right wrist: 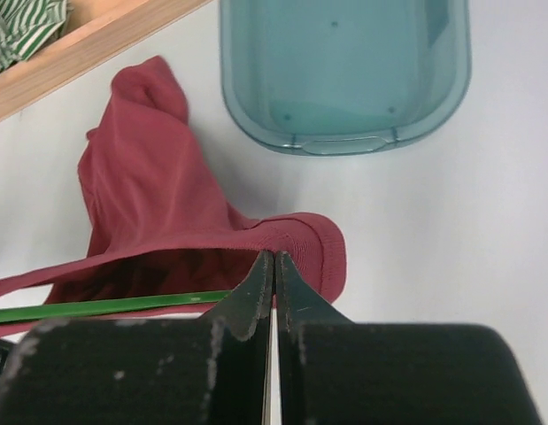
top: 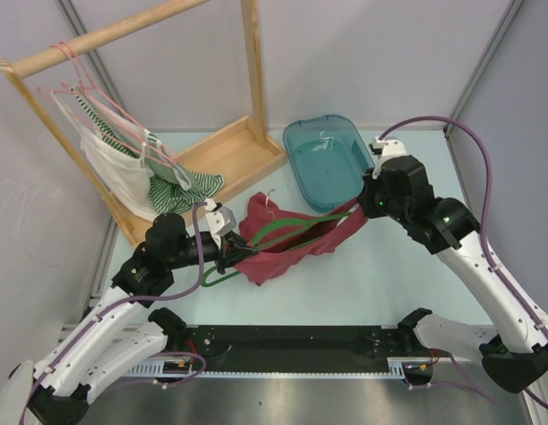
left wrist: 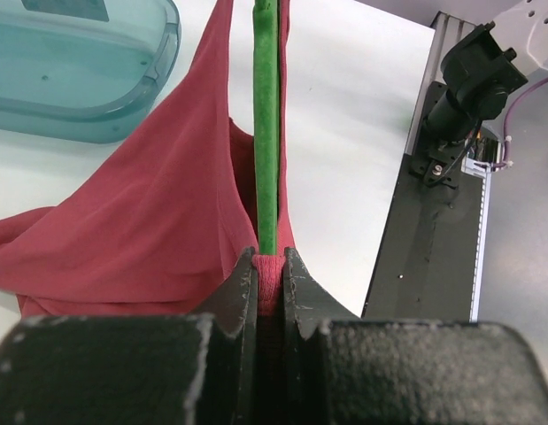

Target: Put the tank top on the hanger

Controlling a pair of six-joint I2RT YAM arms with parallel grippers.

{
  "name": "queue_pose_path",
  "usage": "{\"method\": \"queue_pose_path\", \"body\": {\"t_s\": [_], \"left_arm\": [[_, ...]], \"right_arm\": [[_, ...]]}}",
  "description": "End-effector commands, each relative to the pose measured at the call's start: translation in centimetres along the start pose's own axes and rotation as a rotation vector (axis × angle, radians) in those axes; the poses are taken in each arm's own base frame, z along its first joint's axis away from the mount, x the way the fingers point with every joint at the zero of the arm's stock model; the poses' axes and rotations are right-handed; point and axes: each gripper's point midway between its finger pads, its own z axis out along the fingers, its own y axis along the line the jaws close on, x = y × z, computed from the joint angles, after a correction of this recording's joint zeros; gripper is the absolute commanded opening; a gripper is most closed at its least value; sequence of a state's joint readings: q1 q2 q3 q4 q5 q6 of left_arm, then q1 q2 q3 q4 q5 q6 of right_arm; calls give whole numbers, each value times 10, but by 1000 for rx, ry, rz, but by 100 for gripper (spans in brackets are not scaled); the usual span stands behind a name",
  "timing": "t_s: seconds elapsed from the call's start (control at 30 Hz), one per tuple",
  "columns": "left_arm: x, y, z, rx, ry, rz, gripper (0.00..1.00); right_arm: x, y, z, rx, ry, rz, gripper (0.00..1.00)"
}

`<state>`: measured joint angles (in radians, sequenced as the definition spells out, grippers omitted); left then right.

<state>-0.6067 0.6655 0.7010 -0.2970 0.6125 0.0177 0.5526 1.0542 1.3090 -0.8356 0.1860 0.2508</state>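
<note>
Above bench (top: 389,283), midway between side edges: dark red soft fabric tank top (left wrist: 150,195) was held up partly around thin dark green plastic hanger (left wrist: 266,133). Nearly closed left hand (left wrist: 270,257) pinched top's fabric at hanger's end. Hanger's long axis ran from there toward right hand (right wrist: 274,258), which was shut at opposite hem; whether it gripped fabric, unclear.

- A robotics lab, from where I stand: a test cell rather than a lived-in room.
- Bare grey panel walls (top: 362,53) framed by slanting metal struts (top: 483,62) box in one pale, wipe-clean table (top: 371,292).
- Two white-and-black jointed robot arms, left (top: 96,341) and right (top: 495,274), are bolted to a black mounting rail (top: 291,341) at the near edge, trailing purple cables (top: 430,119).
- The household things look staged: a small bare-wood clothes rack (top: 253,71) with pale pink hangers (top: 88,75), a translucent teal plastic tub (top: 344,133), a dark red fabric tank top (top: 282,252) and a thin dark green plastic hanger (top: 300,226).
</note>
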Motion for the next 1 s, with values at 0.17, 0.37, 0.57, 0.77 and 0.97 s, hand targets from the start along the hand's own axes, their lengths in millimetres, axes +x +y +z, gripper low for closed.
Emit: {"method": "queue_pose_path", "body": {"t_s": [0.17,0.37,0.57,0.77,0.97], "left_arm": [[-9,-1,2,2,-30,27,0],[-9,-2,2,8,-29,27,0],[-10,-1,2,4,-30,28,0],[-10,2,3,-15,-28,27,0],[-16,23,6,-131,-21,-28,0]], "right_arm": [[-17,86,-17,-161,-46,-87,0],[-14,115,-20,-196,-44,-128,0],[-14,113,-15,-167,-49,-146,0],[-21,108,-21,-156,-65,-133,69],[-29,104,-39,-218,-136,-27,86]]}}
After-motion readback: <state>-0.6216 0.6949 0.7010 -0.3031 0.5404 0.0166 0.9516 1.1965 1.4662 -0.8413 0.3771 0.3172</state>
